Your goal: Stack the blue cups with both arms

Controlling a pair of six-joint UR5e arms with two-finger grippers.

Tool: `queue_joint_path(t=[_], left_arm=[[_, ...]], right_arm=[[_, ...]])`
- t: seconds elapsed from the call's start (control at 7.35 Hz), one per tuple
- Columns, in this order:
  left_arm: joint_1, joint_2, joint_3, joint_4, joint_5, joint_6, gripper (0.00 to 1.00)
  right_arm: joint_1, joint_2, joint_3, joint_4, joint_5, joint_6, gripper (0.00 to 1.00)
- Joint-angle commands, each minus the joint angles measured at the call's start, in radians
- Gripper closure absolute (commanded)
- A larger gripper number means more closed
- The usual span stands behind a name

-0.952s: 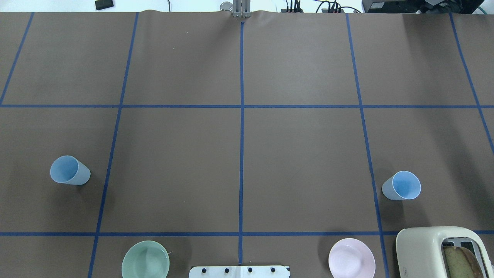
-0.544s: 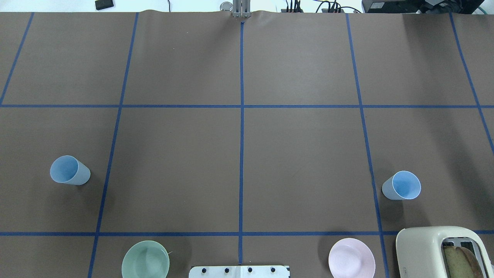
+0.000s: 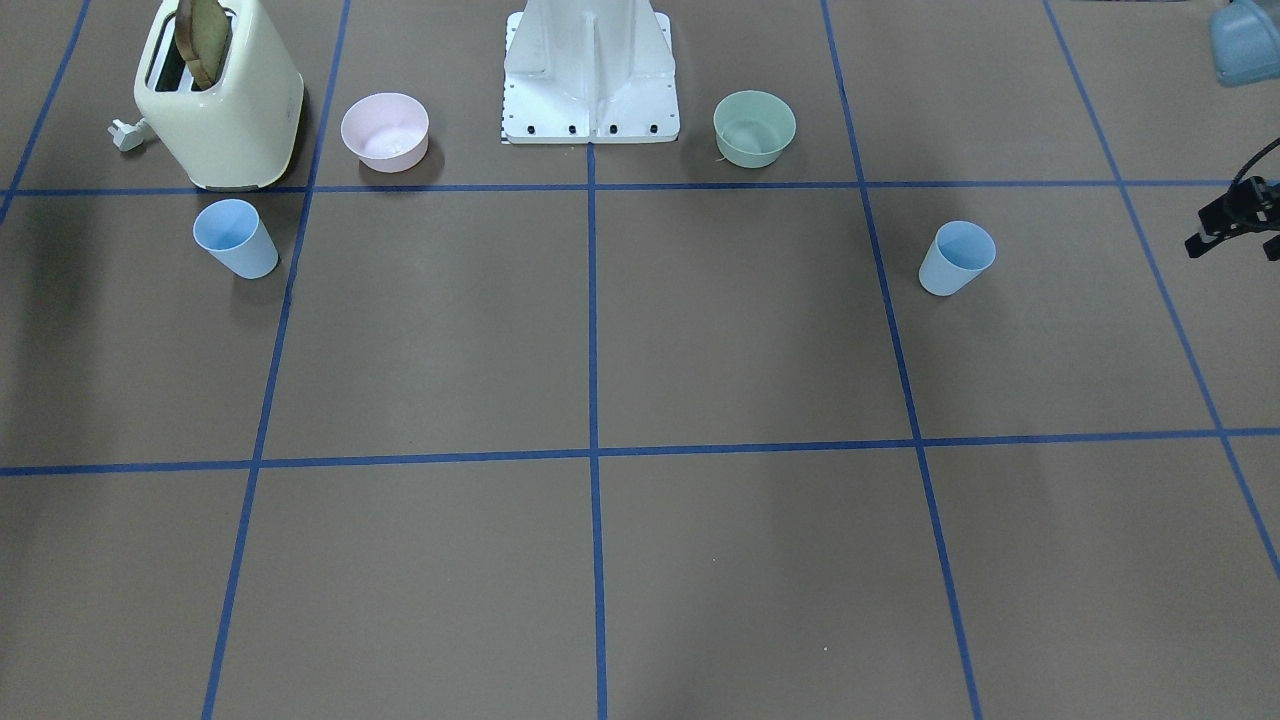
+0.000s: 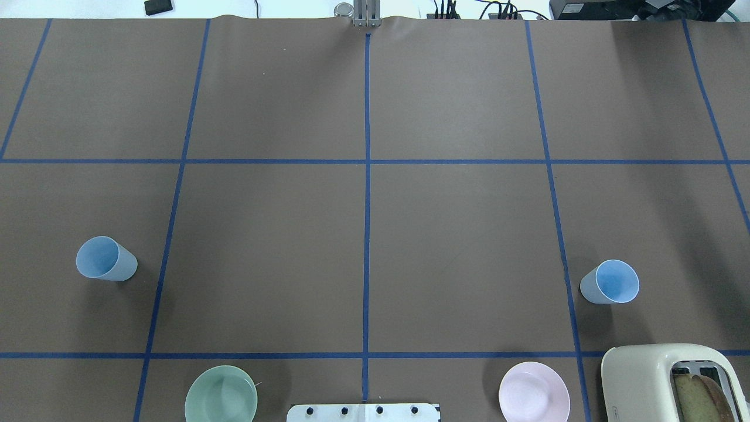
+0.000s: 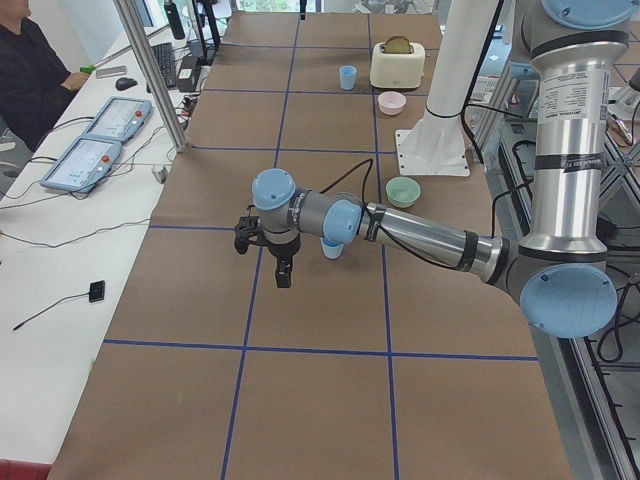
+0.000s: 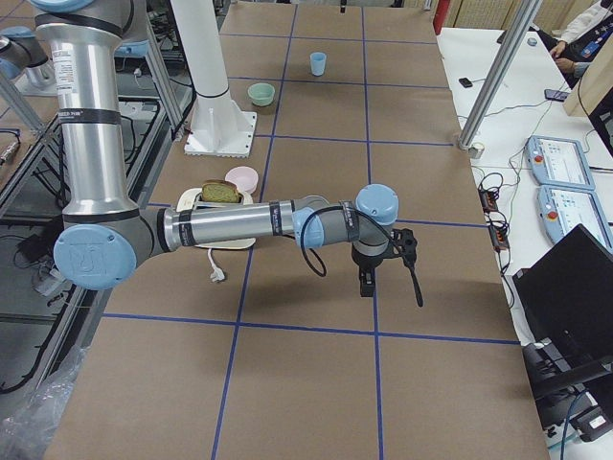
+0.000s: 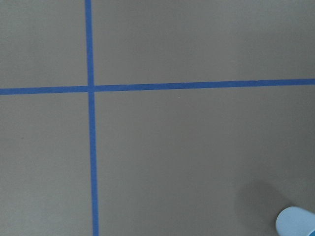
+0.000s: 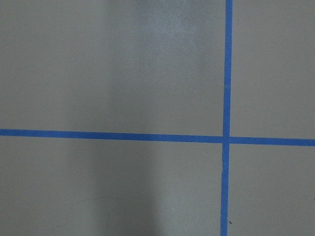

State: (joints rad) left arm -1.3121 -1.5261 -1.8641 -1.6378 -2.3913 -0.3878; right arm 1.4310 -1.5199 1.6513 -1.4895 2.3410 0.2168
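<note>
Two pale-blue cups stand upright on the brown table. The left cup (image 4: pixel 106 259) also shows in the front view (image 3: pixel 958 258), and its edge shows in the left wrist view (image 7: pixel 295 222). The right cup (image 4: pixel 610 282) stands beside the toaster, also in the front view (image 3: pixel 236 238). Both arms are out of the overhead view. My left gripper (image 5: pixel 282 272) hovers outboard of the left cup; a black part of it shows at the front view's right edge (image 3: pixel 1232 218). My right gripper (image 6: pixel 367 276) hovers outboard of the toaster. Both are open.
A green bowl (image 4: pixel 221 394) and a pink bowl (image 4: pixel 534 391) flank the white pedestal base (image 4: pixel 363 412). A cream toaster (image 4: pixel 674 381) with bread in it stands at the near right. Blue tape lines grid the table. An operator (image 5: pixel 30 70) sits at a side desk.
</note>
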Motion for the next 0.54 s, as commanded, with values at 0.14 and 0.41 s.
queue_joint_path(t=[0.14, 0.41], left_arm=[[0.157, 0.038, 0.002, -0.236, 0.009, -0.255, 0.01], [0.215, 0.044, 0.000, -0.276, 0.044, -0.323, 0.01]], right_arm=[[-0.014, 0.003, -0.013, 0.000, -0.002, 0.000, 0.00], [-0.014, 0.001, -0.013, 0.000, -0.002, 0.000, 0.00]])
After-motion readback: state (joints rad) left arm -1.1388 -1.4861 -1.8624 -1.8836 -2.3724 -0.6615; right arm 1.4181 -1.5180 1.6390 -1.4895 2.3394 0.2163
